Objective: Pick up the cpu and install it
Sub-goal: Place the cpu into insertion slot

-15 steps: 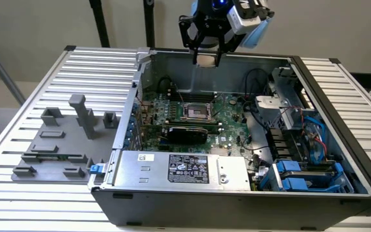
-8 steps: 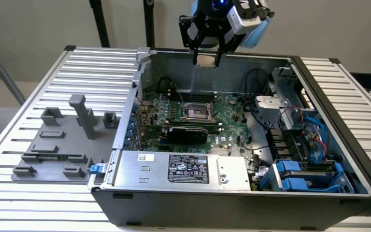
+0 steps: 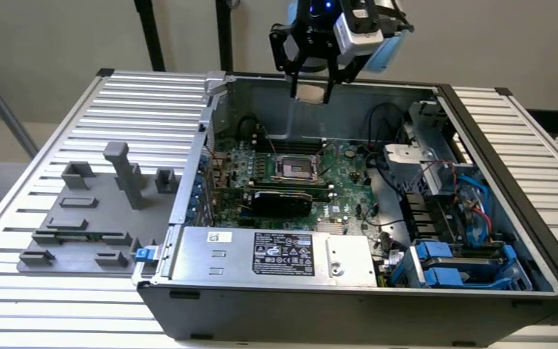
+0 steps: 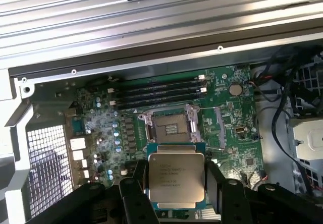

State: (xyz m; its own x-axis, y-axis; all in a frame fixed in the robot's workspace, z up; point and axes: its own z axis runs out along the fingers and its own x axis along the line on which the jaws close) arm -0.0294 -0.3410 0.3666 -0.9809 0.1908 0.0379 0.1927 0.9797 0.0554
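My gripper [image 3: 313, 81] grips the cpu [image 4: 176, 176] by two opposite edges, high over the open computer case [image 3: 357, 291]. The empty motherboard socket [image 4: 171, 128] lies below, well apart. The chip's edges look roughly parallel to the socket frame.

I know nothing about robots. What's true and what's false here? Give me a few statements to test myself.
The pincer holds the cpu. True.
The cpu already sits in the socket. False: the socket is empty; the chip hangs above the computer case.
The computer case lies open. True.
The grey fixture block is inside the case. False: it rests on the table beside it.
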